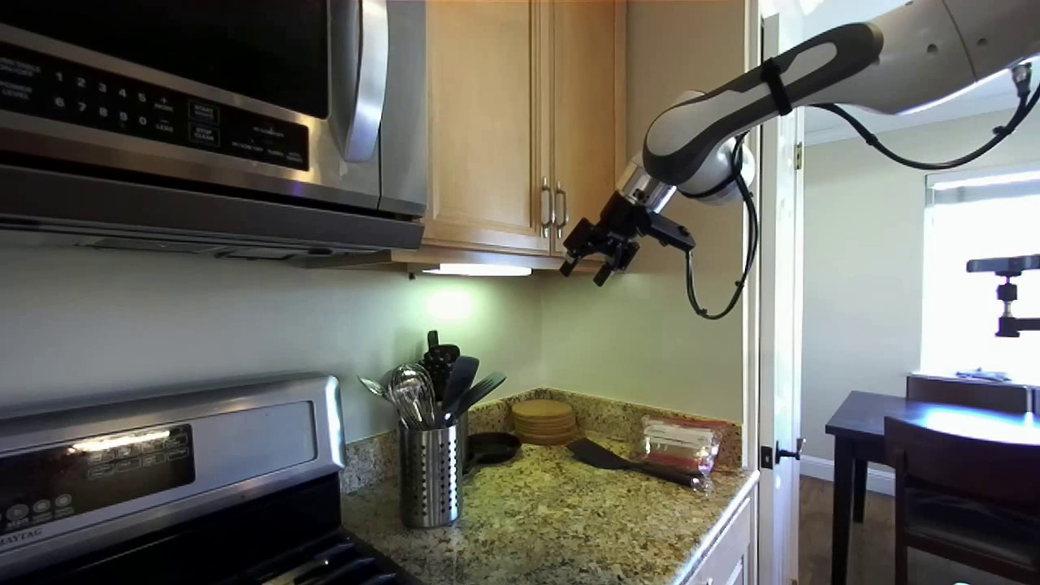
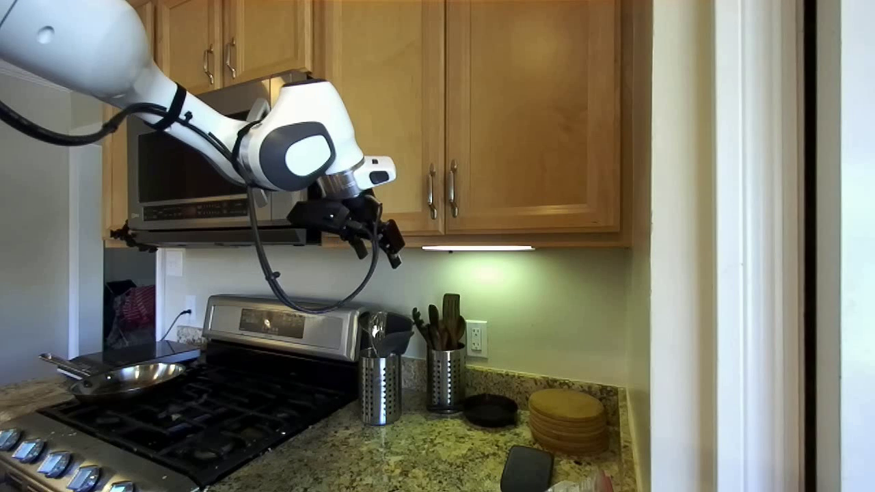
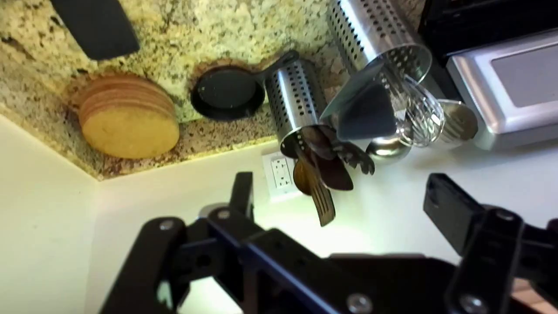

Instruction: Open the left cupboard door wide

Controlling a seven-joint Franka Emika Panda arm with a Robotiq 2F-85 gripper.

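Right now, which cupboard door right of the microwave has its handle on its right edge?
The left door, nearer the microwave; the right door carries its handle on its left edge.

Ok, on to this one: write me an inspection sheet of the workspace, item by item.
Surface: speckled granite countertop; pattern makes spills hard to judge.
Job's things: left cupboard door shut; its silver bar handle untouched.
Clutter: perforated utensil holders, small black skillet, stacked round discs, black spatula, plastic packet.
Tool: open, nothing seen in its grip.
Cables: black cable hanging in a loose loop.
Surroundings: steel microwave, gas range, under-cabinet light on.
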